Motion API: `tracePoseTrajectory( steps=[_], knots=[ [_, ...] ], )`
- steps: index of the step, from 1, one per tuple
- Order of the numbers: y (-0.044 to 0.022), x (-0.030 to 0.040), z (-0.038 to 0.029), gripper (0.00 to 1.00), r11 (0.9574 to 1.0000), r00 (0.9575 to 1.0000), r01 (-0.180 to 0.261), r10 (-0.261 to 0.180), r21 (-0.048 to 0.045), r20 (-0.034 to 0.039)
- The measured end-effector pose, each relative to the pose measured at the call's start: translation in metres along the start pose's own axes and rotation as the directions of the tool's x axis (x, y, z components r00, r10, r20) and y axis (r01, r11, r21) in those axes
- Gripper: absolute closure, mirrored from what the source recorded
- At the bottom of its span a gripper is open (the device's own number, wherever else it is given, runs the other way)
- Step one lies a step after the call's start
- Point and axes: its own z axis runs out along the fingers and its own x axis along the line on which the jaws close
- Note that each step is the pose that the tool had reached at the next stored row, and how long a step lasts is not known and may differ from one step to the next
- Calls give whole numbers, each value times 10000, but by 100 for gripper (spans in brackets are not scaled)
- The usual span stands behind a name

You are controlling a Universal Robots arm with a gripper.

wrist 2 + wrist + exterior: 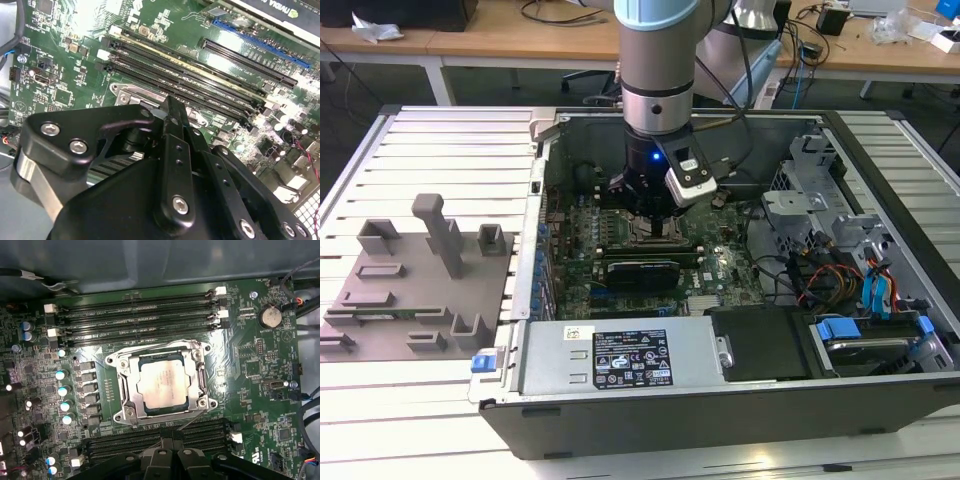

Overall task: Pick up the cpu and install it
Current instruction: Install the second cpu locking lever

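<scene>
in the exterior view the arm (658,60) runs off the top edge, and its end effector (650,205) covers the socket, so the cpu is hidden there. in the first wrist view the end effector (170,460) is cut by the bottom edge, its fingertips too dark to separate. in the second wrist view its black body (165,190) blocks the socket.

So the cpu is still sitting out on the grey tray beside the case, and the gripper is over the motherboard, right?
Not quite. The first wrist view shows the cpu already lying inside the socket frame on the motherboard, not on the grey tray. The gripper is indeed over the motherboard.
</scene>
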Motion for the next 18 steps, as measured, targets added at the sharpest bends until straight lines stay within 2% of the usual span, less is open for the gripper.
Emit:
tracePoseTrajectory(
  steps=[1,4,9,15,18],
  knots=[
    [-6,0,1,89,10000,10000,48,-48,-5,2],
    [-17,8,1,89,9981,9981,615,-615,-55,33],
    [-31,20,2,89,9918,9919,1271,-1270,-112,74],
    [-103,50,3,89,9902,9902,1392,-1392,-123,82],
    [-123,97,5,89,9895,9896,1436,-1435,-174,85]
  ],
)
